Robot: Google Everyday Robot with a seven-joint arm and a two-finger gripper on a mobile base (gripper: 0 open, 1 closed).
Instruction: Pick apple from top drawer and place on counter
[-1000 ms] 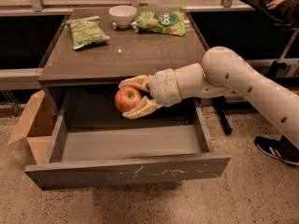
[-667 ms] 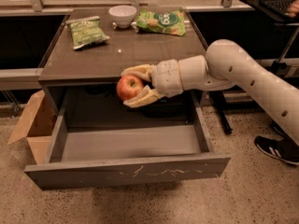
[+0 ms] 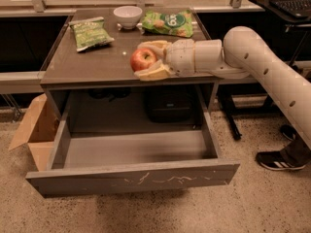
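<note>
The red apple (image 3: 142, 59) with yellowish patches sits between my gripper's (image 3: 146, 59) pale fingers (image 3: 151, 73), held over the front right part of the brown counter (image 3: 92, 64). The gripper is shut on the apple, and the white arm reaches in from the right. The grey top drawer (image 3: 131, 178) is pulled fully open below, and its inside shows dark things at the back. Pale scratches mark its front panel.
A white bowl (image 3: 127, 16) stands at the back of the counter. Two green snack bags lie there, one at back left (image 3: 89, 33) and one at back right (image 3: 168, 22). An open cardboard box (image 3: 34, 130) stands left of the cabinet. A person's shoe (image 3: 277, 160) is at the right.
My gripper has lifted the apple from in front of the cabinet's open shelf up and over the counter's front edge. The drawer has not moved.
</note>
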